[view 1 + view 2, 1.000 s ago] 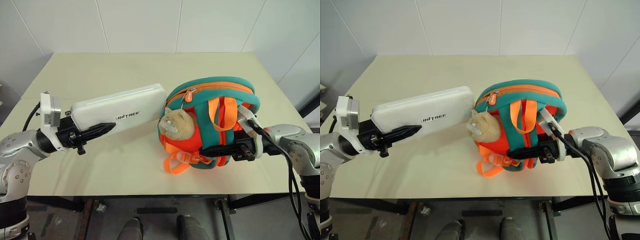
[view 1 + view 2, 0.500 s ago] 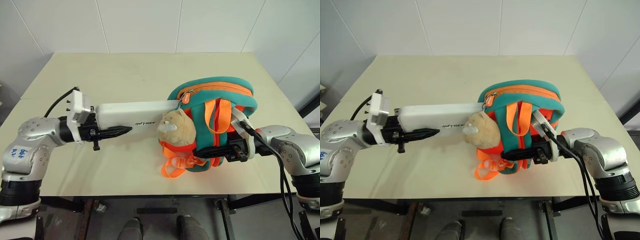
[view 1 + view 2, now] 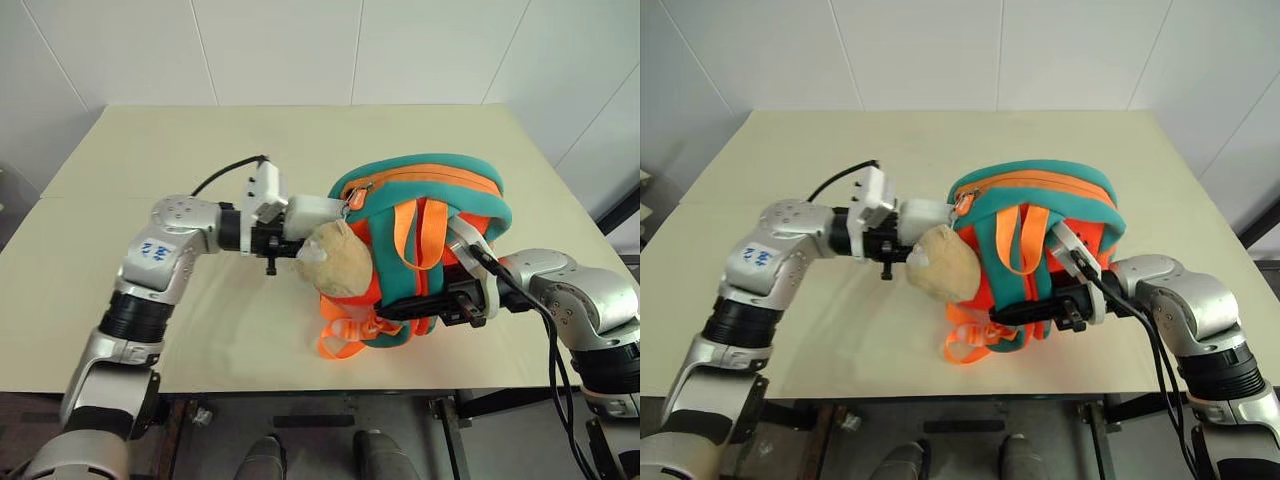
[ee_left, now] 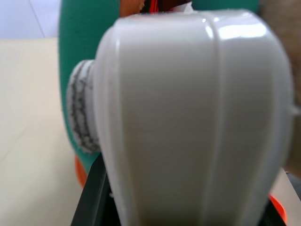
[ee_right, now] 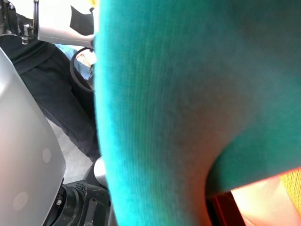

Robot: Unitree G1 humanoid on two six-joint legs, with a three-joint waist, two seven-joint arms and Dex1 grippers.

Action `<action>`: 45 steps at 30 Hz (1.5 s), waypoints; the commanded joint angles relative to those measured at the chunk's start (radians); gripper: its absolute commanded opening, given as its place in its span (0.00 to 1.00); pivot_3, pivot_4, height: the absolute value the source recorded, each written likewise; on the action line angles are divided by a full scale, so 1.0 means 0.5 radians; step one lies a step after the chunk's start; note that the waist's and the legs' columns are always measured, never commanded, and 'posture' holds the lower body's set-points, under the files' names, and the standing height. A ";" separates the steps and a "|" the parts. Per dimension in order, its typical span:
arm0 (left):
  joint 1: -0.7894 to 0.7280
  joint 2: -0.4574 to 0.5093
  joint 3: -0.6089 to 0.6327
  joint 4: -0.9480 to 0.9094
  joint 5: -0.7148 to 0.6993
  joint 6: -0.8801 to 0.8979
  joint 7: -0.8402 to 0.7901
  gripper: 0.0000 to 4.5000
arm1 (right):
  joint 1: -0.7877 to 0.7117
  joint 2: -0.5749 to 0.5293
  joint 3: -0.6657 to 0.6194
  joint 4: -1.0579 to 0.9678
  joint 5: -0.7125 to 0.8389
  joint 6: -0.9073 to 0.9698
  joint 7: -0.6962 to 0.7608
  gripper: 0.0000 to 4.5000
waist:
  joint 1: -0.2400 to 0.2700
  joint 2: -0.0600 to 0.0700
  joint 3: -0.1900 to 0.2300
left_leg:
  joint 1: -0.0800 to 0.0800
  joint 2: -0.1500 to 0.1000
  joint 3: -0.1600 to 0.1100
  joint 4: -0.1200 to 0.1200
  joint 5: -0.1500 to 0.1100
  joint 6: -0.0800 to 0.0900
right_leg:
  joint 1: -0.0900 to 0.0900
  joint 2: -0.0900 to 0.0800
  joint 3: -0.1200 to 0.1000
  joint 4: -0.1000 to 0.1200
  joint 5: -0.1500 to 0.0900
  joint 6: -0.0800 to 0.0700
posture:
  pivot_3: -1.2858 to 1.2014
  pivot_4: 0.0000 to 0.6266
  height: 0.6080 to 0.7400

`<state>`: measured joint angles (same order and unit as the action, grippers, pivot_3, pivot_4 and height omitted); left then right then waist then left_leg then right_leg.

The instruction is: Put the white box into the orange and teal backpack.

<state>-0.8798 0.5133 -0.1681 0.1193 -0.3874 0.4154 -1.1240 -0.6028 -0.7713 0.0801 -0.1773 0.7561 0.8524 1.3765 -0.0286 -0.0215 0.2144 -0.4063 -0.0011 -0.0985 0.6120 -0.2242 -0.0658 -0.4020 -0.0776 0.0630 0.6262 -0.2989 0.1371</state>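
Note:
The orange and teal backpack [image 3: 430, 190] lies on the table with its zipped opening facing left. The white box [image 3: 315, 212] sticks into that opening, and just its short near end shows outside. My left gripper [image 3: 290, 240] is shut on this end, right beside the tan plush charm [image 3: 340, 258]. In the left wrist view the white box [image 4: 193, 122] runs straight ahead into the teal rim [image 4: 75, 70]. My right gripper [image 3: 400, 308] is shut on the backpack's lower front side, between the teal straps. Teal fabric [image 5: 178, 94] lies close in front of the right wrist view.
The beige table [image 3: 200, 150] has bare room on the left and at the back. Orange webbing loops [image 3: 345, 335] hang from the backpack toward the table's front edge. A white tiled wall stands behind the table.
My left gripper has moved right with the white box, sliding most of it into the backpack. The backpack and its plush charm shifted slightly left. The right gripper kept its hold.

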 commanded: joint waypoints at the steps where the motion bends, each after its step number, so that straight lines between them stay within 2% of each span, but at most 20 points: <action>1: -0.074 -0.131 -0.037 0.070 0.061 -0.111 0.036 0.29 | 0.012 0.021 -0.003 -0.096 0.040 0.010 -0.027 0.00 | 0.003 0.000 0.000 | 0.000 0.000 0.000 0.001 0.000 0.000 | 0.000 0.000 0.000 0.000 0.000 0.000 | 0.52 0.24 1.00; 4: -0.094 -0.221 0.009 0.129 0.084 -0.121 0.115 0.29 | 0.044 0.016 -0.032 -0.124 0.051 0.015 -0.057 0.00 | 0.002 0.000 0.000 | 0.000 -0.001 0.000 0.002 0.000 0.000 | 0.000 0.000 0.000 0.000 0.000 0.000 | 0.52 0.24 1.00; 6: -0.089 -0.231 0.028 0.120 0.090 -0.119 0.121 0.45 | 0.065 0.012 -0.045 -0.143 0.061 0.018 -0.075 0.00 | -0.001 0.000 0.000 | 0.000 0.000 -0.001 0.002 0.000 0.000 | 0.000 0.000 0.000 0.000 0.000 0.000 | 0.52 0.24 1.00; 7: -0.080 -0.228 0.035 0.107 0.083 -0.109 0.118 0.50 | 0.076 0.010 -0.049 -0.152 0.066 0.019 -0.084 0.00 | -0.004 0.000 0.000 | 0.000 0.000 -0.001 0.001 0.000 0.000 | 0.000 0.000 0.000 0.001 0.000 0.000 | 0.52 0.24 1.00; 10: -0.048 -0.188 0.063 0.061 0.060 -0.084 0.094 0.71 | 0.093 0.006 -0.055 -0.166 0.073 0.015 -0.104 0.00 | -0.004 0.000 0.000 | 0.000 0.000 -0.001 0.002 0.000 0.000 | 0.000 0.000 0.000 0.001 0.000 0.000 | 0.52 0.24 1.00; 14: 0.011 -0.042 0.167 -0.001 -0.023 -0.083 -0.025 0.96 | 0.092 0.004 -0.059 -0.153 0.070 0.004 -0.117 0.00 | -0.006 0.000 0.000 | 0.000 0.000 -0.001 0.002 0.000 0.000 | 0.000 0.000 0.000 0.002 0.000 0.000 | 0.52 0.24 1.00; 15: 0.023 -0.006 0.188 -0.007 -0.037 -0.087 -0.058 0.98 | 0.089 0.003 -0.058 -0.145 0.066 -0.001 -0.116 0.00 | -0.006 0.000 0.000 | 0.001 0.000 -0.001 0.002 0.000 0.000 | 0.000 0.000 0.000 0.002 0.000 0.000 | 0.52 0.24 1.00; 21: 0.079 0.264 0.280 0.014 -0.075 -0.169 -0.327 0.98 | 0.050 0.019 -0.027 -0.062 0.020 -0.046 -0.107 0.00 | 0.001 0.000 0.000 | 0.001 0.000 -0.001 0.002 0.000 0.000 | 0.001 0.000 0.000 0.001 0.000 0.000 | 0.52 0.24 1.00; 26: 0.150 0.381 0.376 -0.118 -0.181 -0.109 -0.409 0.98 | 0.008 0.045 0.009 0.018 -0.022 -0.090 -0.091 0.00 | -0.005 0.000 0.000 | 0.001 0.000 -0.001 0.002 0.000 0.000 | 0.001 0.000 0.000 0.001 0.000 0.000 | 0.52 0.24 1.00; 34: 0.315 0.347 0.412 -0.580 -0.415 0.110 -0.318 0.98 | -0.034 0.088 0.043 0.099 -0.074 -0.127 -0.063 0.00 | -0.004 0.000 0.000 | 0.001 0.001 -0.001 0.002 0.000 0.000 | 0.001 0.000 0.000 0.002 0.000 0.000 | 0.52 0.24 1.00; 39: 0.316 0.262 0.343 -0.644 -0.403 0.147 -0.196 0.98 | -0.047 0.106 0.060 0.122 -0.083 -0.140 -0.060 0.00 | -0.004 0.000 0.000 | 0.003 0.001 -0.001 0.002 0.001 0.000 | 0.002 0.000 0.000 0.003 0.000 0.000 | 0.52 0.24 1.00; 44: 0.312 0.136 0.266 -0.602 -0.297 0.031 -0.072 0.98 | -0.058 0.128 0.065 0.127 -0.084 -0.149 -0.067 0.00 | -0.005 0.000 0.000 | 0.004 0.000 -0.001 0.002 0.001 0.000 | 0.004 0.000 0.000 0.003 0.000 0.000 | 0.52 0.24 1.00; 45: 0.308 0.124 0.254 -0.592 -0.278 0.041 -0.042 0.95 | -0.058 0.131 0.063 0.125 -0.084 -0.150 -0.068 0.00 | -0.004 0.000 0.000 | 0.004 0.001 -0.001 0.002 0.001 0.000 | 0.004 0.000 0.000 0.003 0.000 0.000 | 0.52 0.24 1.00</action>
<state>-0.7208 0.5801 -0.0340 -0.1753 -0.5453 0.4580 -1.1732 -0.6200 -0.7148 0.1028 -0.1036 0.7137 0.7831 1.3352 -0.0306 -0.0216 0.2144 -0.4045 -0.0008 -0.0989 0.6132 -0.2239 -0.0656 -0.4002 -0.0775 0.0630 0.6274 -0.2987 0.1372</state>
